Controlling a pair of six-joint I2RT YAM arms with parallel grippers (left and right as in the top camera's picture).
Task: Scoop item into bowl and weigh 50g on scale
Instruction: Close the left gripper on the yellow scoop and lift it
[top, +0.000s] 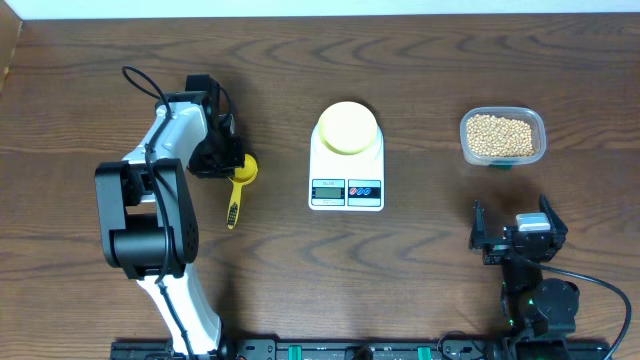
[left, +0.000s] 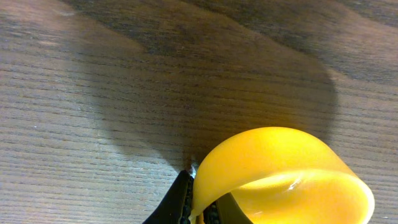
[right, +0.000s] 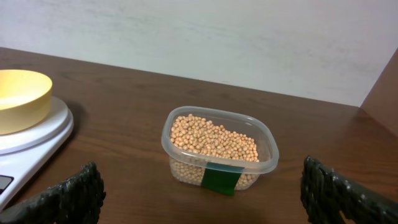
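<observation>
My left gripper (top: 226, 160) is shut on the rim of a yellow handled scoop (top: 241, 176), which rests on the table left of the scale. In the left wrist view the scoop's cup wall (left: 280, 174) sits pinched between the black fingers (left: 180, 200). The pale-yellow bowl (top: 348, 127) stands empty on the white scale (top: 346, 178). The beans (top: 500, 134) fill a clear plastic tub at the right. My right gripper (top: 518, 236) hovers open, near the front edge below the tub. In the right wrist view the beans (right: 213, 138) lie ahead, between the spread fingers (right: 68, 194).
The clear tub (right: 264, 152) carries a green label on its near side. The bowl (right: 22, 99) and scale platform (right: 43, 134) appear at the left of the right wrist view. The left arm's white body (top: 160, 215) stretches along the table's left side.
</observation>
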